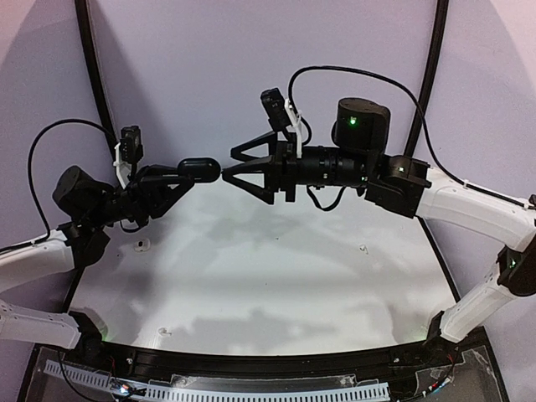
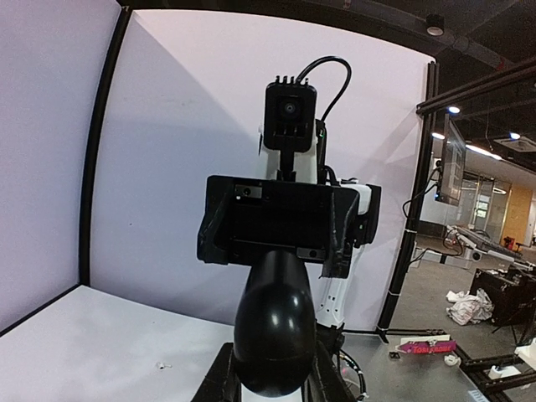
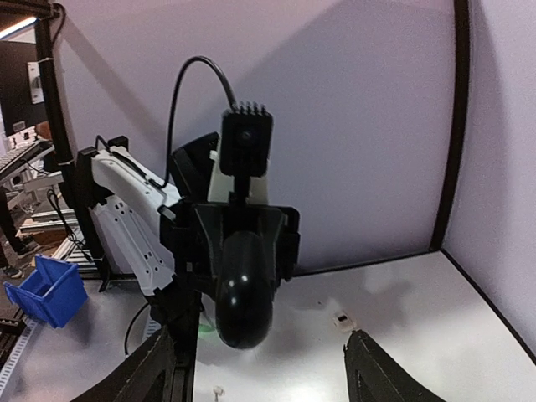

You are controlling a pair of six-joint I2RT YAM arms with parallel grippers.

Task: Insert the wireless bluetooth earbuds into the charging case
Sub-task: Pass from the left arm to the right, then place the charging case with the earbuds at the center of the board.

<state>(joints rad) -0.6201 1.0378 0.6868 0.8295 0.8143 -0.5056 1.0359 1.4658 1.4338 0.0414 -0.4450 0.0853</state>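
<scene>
Jaws on my left clamped tight on glossy black oval charging case point(image 1: 199, 170), held above white tabletop point(image 1: 276, 285). My right jaws gaped wide, empty, tips flanking case's free end. Tiny marks lay scattered on tabletop below.

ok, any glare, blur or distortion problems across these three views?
Top external: mottled grey reflections on the glossy table, nothing blown out. Left wrist: the charging case sits very close to the lens and looks slightly soft, with faint highlights. Right wrist: small specular dots on the case, and the wide-angle lens bows the black frame post.
</scene>
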